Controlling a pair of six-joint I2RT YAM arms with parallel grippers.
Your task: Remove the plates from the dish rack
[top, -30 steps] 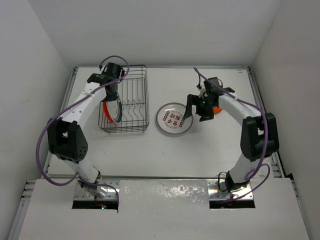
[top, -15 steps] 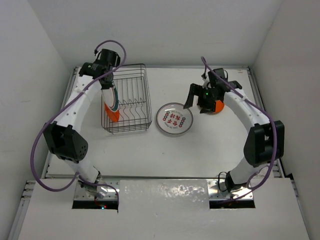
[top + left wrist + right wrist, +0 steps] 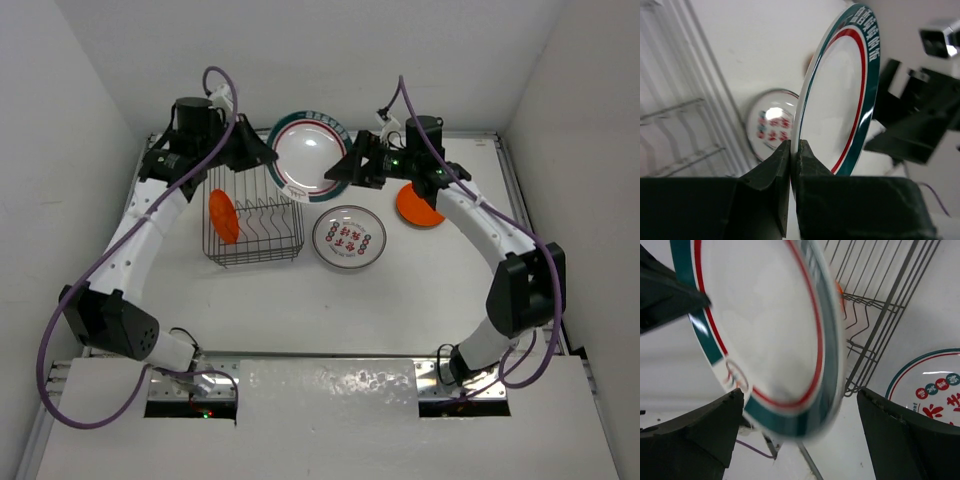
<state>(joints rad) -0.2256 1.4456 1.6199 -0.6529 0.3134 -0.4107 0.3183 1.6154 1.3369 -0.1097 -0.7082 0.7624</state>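
The left gripper [image 3: 268, 160] is clamped on the rim of the large white plate [image 3: 308, 150] with the teal and red bands. It holds the plate in the air above the far right corner of the dish rack [image 3: 297, 225]. In the left wrist view the two fingers [image 3: 812, 165] are pressed together on the thin edge of this plate [image 3: 840, 100], which stands nearly upright and tilted a little to the right.

The right gripper [image 3: 345, 168] reaches in from the other side with its fingers wide apart. In the right wrist view the lower rim of the plate [image 3: 765, 315] sits in the gap of this gripper [image 3: 800, 395], one finger on each side. Whether either finger touches the rim cannot be told, as the plate is blurred there.

A small orange plate [image 3: 224, 216] stands on edge in the left part of the rack. A sliver of orange [image 3: 840, 290] shows past the rim of the big plate in the right wrist view, among the rack wires [image 3: 890, 300].

A white plate with red motifs [image 3: 348, 240] lies flat on the tabletop [image 3: 400, 300] just to the right of the rack. It also shows in both wrist views [image 3: 772, 125] [image 3: 935, 385]. Another orange plate [image 3: 415, 208] lies flat on the tabletop further right, partly under the right arm.
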